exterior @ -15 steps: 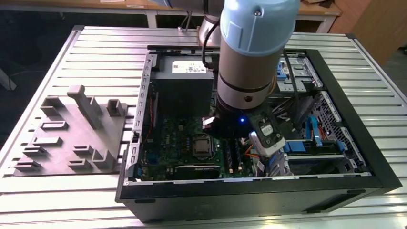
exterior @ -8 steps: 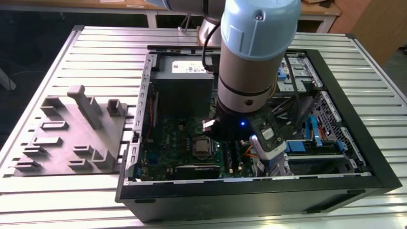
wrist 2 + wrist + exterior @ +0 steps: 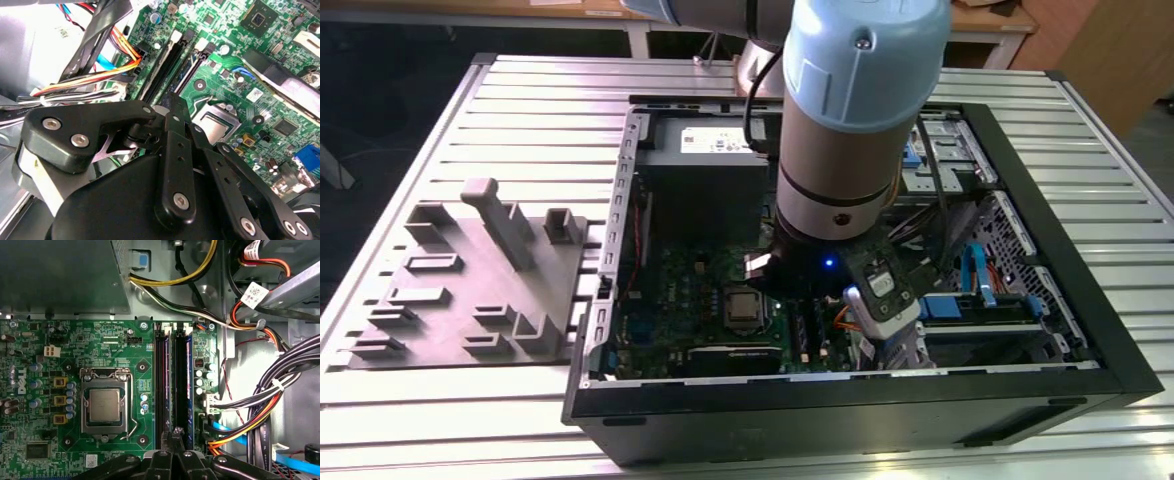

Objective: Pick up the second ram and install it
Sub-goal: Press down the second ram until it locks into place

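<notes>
My gripper [image 3: 176, 431] hangs low over the green motherboard [image 3: 60, 345] inside the open computer case [image 3: 854, 400]. Its black fingers [image 3: 172, 112] are shut, tips together, with nothing showing between them. They sit above the long black memory slots [image 3: 161, 385], partway along them. A thin blue-edged strip [image 3: 189, 385] runs along the slot nearest the small capacitors. I cannot tell whether that strip is the second ram. In the exterior view the arm's wrist [image 3: 834, 200] covers the far part of the slots.
The processor socket [image 3: 105, 405] lies beside the slots. Bundled cables [image 3: 270, 395] crowd the other side. The power supply [image 3: 700, 140] fills the case's far end. A grey holder fixture [image 3: 467, 290] sits on the slatted table at the exterior view's left.
</notes>
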Motion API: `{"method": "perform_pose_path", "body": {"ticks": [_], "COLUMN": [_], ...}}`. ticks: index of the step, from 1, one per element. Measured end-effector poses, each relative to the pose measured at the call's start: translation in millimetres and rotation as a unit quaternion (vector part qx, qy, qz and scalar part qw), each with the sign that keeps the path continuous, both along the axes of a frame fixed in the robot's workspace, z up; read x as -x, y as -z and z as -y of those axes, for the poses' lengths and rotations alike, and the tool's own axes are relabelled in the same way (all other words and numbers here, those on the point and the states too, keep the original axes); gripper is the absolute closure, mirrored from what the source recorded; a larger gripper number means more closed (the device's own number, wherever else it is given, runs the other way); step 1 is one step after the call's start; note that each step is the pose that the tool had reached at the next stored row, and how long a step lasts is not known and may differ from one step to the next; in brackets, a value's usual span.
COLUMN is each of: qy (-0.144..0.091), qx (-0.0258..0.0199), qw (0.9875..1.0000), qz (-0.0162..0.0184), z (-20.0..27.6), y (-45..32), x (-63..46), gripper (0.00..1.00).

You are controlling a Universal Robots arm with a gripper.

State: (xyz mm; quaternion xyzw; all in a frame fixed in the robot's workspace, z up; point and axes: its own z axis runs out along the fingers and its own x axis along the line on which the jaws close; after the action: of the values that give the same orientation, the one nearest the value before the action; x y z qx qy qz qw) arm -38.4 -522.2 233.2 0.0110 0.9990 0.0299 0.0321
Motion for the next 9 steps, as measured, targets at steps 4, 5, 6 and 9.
{"method": "perform_pose_path", "body": {"ticks": [4, 5, 6, 9], "qy": [0.0, 0.0, 0.0, -0.001], "qx": [0.0012, 0.0021, 0.0027, 0.0037], "qw": [1.0, 1.0, 1.0, 0.9999], "qz": [-0.0013, -0.0036, -0.0065, -0.0138], "z": [0.0, 0.2, 0.3, 0.7], "y": [1.4, 1.9, 2.6, 4.5], "x": [-0.1, -0.2, -0.2, -0.7], "gripper": [0.9, 0.9, 0.9, 0.9]}}
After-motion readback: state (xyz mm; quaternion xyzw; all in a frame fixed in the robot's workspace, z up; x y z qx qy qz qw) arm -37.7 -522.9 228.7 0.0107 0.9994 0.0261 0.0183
